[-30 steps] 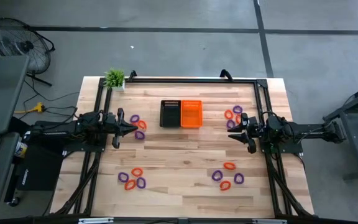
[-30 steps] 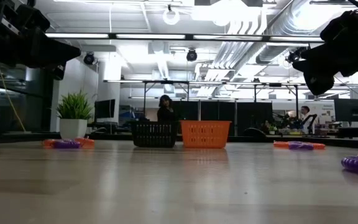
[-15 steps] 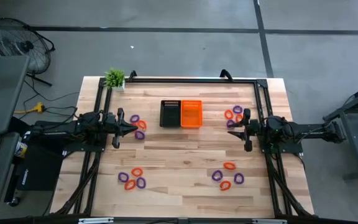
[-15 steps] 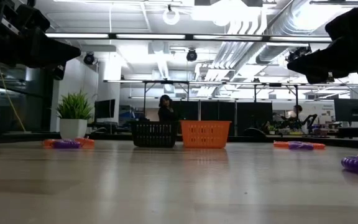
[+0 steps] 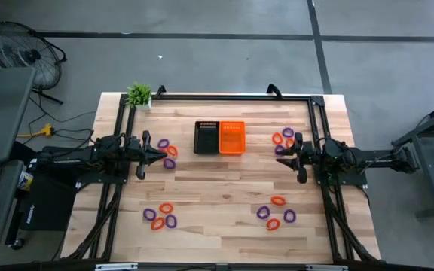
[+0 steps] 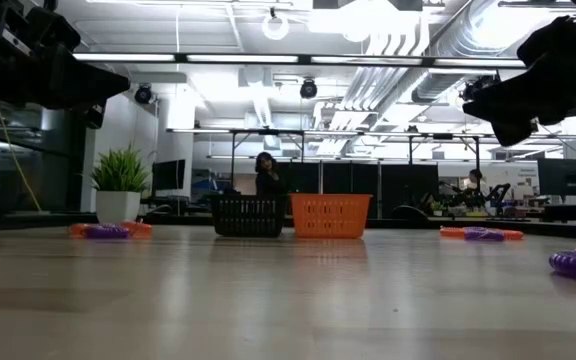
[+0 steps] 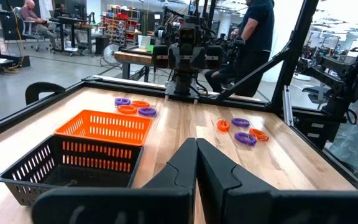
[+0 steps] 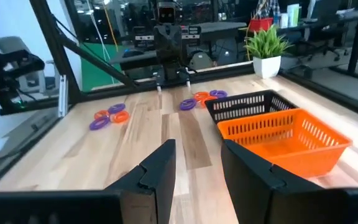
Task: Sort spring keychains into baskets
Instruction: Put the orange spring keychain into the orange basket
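While both arms hang above the table (image 5: 224,188) w/o touching anything, the two baskets sit side by side at the centre, toward the far edge: black basket (image 5: 206,137) on the left, orange basket (image 5: 232,137) touching it on the right. Both look empty from above, though the mesh makes that hard to confirm.

Left gripper (image 5: 161,155) is over the left half of the table, fingers pressed together w/ no gap — holding nothing, as the left wrist view shows (image 7: 196,163). It points toward the baskets, just beside a cluster of spring keychains (image 5: 167,150), purple and orange-red mixed.

Right gripper (image 5: 296,156) is over the right half, facing the baskets from the other side. Its fingers (image 8: 160,168) stand apart w/ a clear gap and nothing between them. A second cluster (image 5: 282,138) lies next to it on the far side.

Two more clusters lie nearer the front edge — one front-left (image 5: 160,217), one front-right (image 5: 276,214), each approx. four or five loops.

A small potted plant (image 5: 139,94) stands at the far-left corner. A person (image 6: 266,178) shows in the room behind the black basket in the low view.
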Tool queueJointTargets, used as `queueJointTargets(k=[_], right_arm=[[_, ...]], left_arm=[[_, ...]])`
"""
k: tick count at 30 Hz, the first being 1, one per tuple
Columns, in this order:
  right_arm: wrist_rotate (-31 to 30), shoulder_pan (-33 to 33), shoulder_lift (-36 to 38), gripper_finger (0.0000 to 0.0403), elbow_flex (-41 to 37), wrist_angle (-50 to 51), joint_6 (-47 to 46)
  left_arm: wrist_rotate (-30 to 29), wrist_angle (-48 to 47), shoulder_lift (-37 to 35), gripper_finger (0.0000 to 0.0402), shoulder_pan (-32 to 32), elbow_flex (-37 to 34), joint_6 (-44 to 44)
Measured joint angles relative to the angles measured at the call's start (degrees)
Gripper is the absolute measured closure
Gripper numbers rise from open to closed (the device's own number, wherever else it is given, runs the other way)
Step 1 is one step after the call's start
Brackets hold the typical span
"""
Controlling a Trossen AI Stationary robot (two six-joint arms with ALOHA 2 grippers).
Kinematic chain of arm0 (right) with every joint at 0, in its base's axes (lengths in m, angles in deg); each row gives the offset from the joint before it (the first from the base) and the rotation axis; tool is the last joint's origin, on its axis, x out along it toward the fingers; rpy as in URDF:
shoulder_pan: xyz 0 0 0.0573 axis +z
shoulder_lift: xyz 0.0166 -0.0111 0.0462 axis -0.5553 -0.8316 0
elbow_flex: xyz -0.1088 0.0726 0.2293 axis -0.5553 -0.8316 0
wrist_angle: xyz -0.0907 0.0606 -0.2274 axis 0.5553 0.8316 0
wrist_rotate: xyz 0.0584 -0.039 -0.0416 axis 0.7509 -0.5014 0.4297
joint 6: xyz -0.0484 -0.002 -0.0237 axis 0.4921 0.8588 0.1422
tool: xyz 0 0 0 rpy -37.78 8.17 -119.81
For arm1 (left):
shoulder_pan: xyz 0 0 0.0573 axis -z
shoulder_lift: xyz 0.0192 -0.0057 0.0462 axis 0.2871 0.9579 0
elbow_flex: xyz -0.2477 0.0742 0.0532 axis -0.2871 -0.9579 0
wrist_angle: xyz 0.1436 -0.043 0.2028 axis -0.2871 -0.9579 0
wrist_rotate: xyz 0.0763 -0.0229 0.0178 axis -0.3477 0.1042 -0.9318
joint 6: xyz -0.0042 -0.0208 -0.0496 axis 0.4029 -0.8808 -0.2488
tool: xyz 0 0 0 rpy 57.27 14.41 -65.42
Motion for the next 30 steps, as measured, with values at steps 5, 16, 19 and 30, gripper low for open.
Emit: queueJointTargets(k=[5, 16, 19, 30], right_arm=[[-10.4, 0.0, 0.0, 0.0279, 3.5, 1.4, -1.6], [-28.8, -2.9, -7.1, 0.0279, 24.8, 24.1, 0.7], [-29.5, -5.0, -11.8, 0.0279, 31.3, 32.4, -4.2], [-22.2, -14.9, -30.3, 0.0279, 48.2, 51.9, -19.6]], left_arm=[[0.0, 0.0, 0.0, 0.0400, 0.0, 0.0, 0.0], [0.0, 0.0, 0.0, 0.0400, 0.0, 0.0, 0.0], [0.0, 0.0, 0.0, 0.0400, 0.0, 0.0, 0.0], [0.0, 0.0, 0.0, 0.0400, 0.0, 0.0, 0.0]])
